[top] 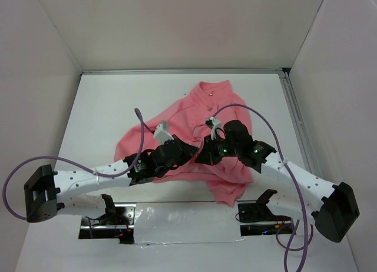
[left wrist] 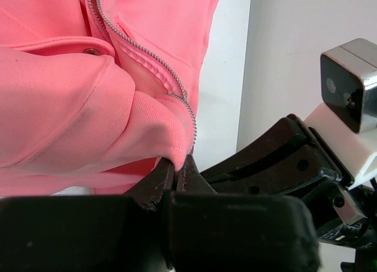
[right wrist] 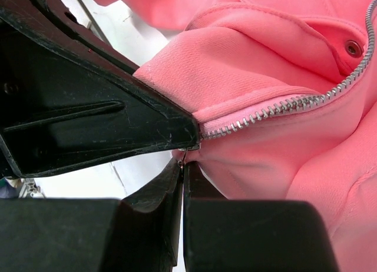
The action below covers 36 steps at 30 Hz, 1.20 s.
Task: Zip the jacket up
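- White walls [top: 177,25] close the white table [top: 106,107] on three sides, as the top camera shows it to me.
- I see the soft salmon-pink fleece jacket [top: 188,110] lying crumpled in the middle of the table. Its stand-up collar points toward the far wall and one end reaches toward the near edge.
- The white left arm [top: 100,172] and the white right arm [top: 300,175] both reach to the jacket's front and meet there, tip beside tip.
- Thin purple cables [top: 283,148] loop over the arms, and small green lights [top: 224,149] glow on the right arm.
- The left gripper [left wrist: 179,163] has its black fingers pressed together. They pinch the jacket's lower edge exactly where the row of silver zipper teeth [left wrist: 159,63] ends.
- The right gripper [right wrist: 182,160] is also pressed together, pinching the pink cloth just under the end of a zipper row. A tiny metal piece shows at its tips, but I cannot tell what it is.
- In the right wrist view, the broad black finger of the left gripper touches the end of the teeth from the left side.
- In that same view the teeth form a single row on a paler pink tape along a folded edge.
- A round metal snap button [right wrist: 353,48] sits on the folded flap near the teeth; any mark on it is too small to read.
- The white camera block [left wrist: 347,89] on the right wrist shows in the left wrist view.
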{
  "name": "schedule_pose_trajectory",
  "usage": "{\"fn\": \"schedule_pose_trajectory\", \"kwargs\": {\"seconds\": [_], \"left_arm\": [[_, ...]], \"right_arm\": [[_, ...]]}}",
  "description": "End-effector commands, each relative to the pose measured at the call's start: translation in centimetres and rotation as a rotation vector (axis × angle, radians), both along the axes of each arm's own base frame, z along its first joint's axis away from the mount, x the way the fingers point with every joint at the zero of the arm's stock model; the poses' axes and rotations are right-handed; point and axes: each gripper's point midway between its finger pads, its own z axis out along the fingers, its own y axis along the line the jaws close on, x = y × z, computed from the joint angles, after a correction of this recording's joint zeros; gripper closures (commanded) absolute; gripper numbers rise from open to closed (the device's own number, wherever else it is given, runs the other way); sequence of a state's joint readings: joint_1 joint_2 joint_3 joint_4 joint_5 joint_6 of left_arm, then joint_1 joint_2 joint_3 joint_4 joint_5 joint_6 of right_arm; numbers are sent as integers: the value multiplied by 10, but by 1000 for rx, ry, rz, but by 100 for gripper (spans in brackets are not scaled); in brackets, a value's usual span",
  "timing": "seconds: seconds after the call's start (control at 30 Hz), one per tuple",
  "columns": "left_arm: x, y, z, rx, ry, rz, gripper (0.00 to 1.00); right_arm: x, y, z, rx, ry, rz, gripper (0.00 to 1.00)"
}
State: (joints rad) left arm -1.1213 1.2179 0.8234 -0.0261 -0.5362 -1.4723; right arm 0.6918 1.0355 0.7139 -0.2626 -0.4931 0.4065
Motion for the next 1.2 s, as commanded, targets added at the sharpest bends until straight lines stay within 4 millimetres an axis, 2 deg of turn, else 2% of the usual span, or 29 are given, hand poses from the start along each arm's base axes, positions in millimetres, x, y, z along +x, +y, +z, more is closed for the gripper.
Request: {"fn": "schedule_pose_trajectory", "kwargs": {"seconds": [0.0, 0.13, 0.2, 0.33, 0.37, 0.4, 0.5, 0.63, 0.93, 1.0, 1.03, 1.07, 1.17], "left_arm": [[6, -1, 18, -31, -14, 47, 100], [5, 2, 14, 1, -22, 42, 100], [5, -1, 17, 25, -63, 2, 100], [1, -16, 27, 53, -193, -128, 100], [1, -18, 31, 52, -238, -151, 100], [-2, -21, 32, 48, -258, -180, 100], [-5, -23, 39, 30, -305, -207, 100], [-4, -23, 41, 42, -314, -210, 100], [-8, -25, 45, 45, -354, -249, 100], [-8, -25, 47, 48, -366, -254, 100], [-8, -26, 48, 52, -376, -260, 100], [-9, -27, 49, 50, -379, -266, 100], [-9, -30, 49, 59, -391, -283, 100]], "right_arm": [[5, 12, 32, 67, -79, 29, 100], [7, 8, 33, 50, -83, 6, 100], [10, 8, 39, 46, -104, 7, 100], [6, 7, 38, 2, -72, 74, 100], [4, 10, 43, 12, -79, 114, 98], [3, 9, 39, 1, -63, 124, 94], [6, 12, 35, -4, -53, 139, 91], [6, 13, 39, 30, -61, 145, 85], [10, 5, 40, 41, -63, 126, 82], [10, 5, 39, 45, -60, 129, 85], [10, 3, 39, 45, -63, 129, 97], [10, 3, 37, 44, -59, 131, 100], [11, -2, 38, 28, -61, 117, 98]]}}
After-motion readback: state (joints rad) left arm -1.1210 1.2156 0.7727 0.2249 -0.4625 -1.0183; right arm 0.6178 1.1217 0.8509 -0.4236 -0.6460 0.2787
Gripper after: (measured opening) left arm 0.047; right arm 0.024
